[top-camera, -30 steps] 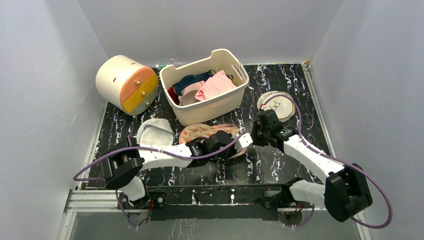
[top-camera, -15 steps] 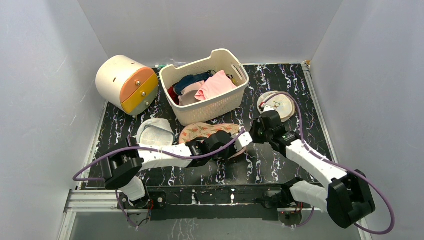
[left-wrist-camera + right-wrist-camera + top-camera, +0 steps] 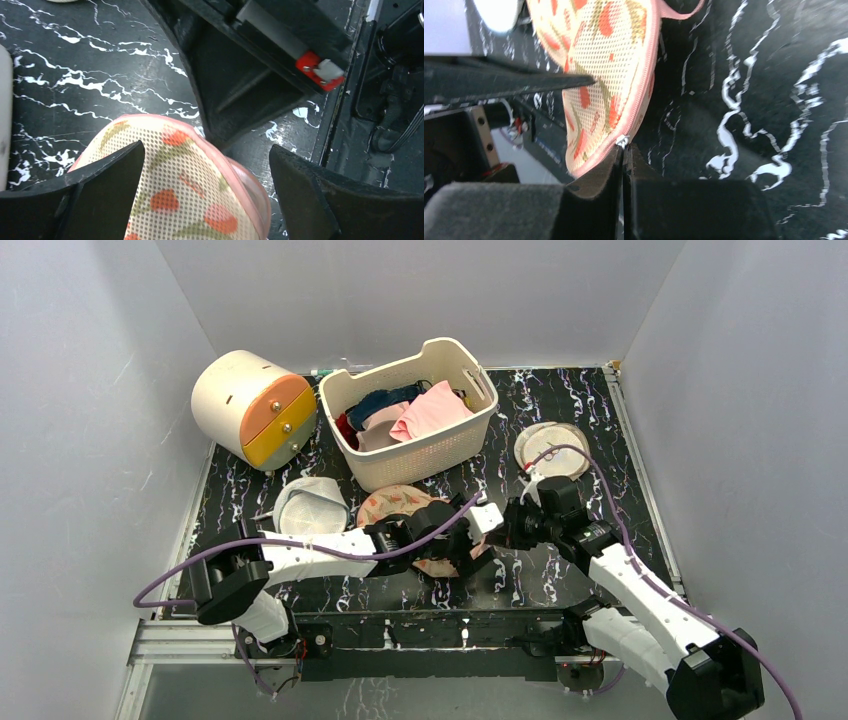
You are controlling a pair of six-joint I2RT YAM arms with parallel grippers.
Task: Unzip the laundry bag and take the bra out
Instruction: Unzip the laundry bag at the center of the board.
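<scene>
Right claw pinched on zipper pull of laundry bag (floral mesh, pink trim).

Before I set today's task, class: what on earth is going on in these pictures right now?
Two robot arms are working on the floral laundry bag. The left gripper stands wide open with the bag's end between its jaws, gripping nothing. The right gripper is shut at the bag's pink seam, seemingly pinching the zip pull. The zip looks closed where it shows, and no bra is visible.

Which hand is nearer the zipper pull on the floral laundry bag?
Right. The right hand is shut on the zipper pull; the left hand hangs open over the laundry bag.
</scene>
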